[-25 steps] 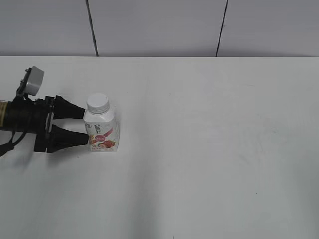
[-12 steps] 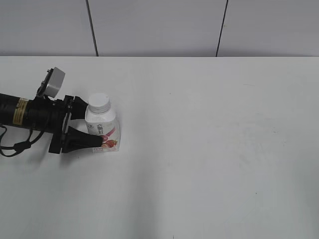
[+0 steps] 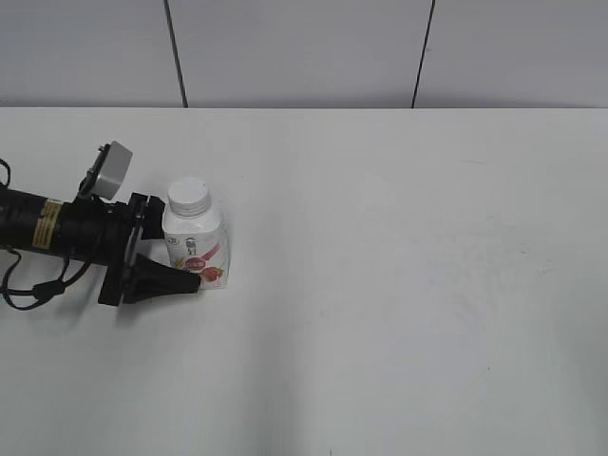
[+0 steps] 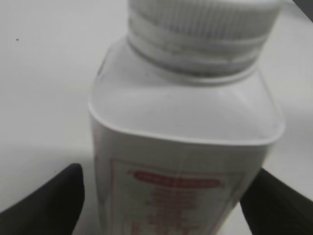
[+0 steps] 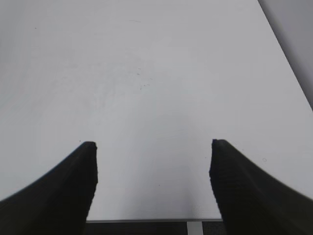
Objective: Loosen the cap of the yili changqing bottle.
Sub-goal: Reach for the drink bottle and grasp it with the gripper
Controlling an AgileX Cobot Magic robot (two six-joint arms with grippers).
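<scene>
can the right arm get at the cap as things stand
Probably yes. The cap stands clear above the left gripper, which brackets only the bottle body, and nothing lies on the table toward the right. The right gripper is open over bare table, but out of the exterior view.

Hardly any lettering can be read. In the left wrist view, low in the middle of the frame, the yili changqing bottle [image 4: 186, 147] carries a red rounded banner with rows of reddish print under it, all too blurred to make out. In the exterior view, left of centre, its label [image 3: 199, 258] shows a small red logo patch and faint marks above, too small to read. At far left, a yellow sticker [image 3: 47, 228] on the arm bears illegible dark marks.
</scene>
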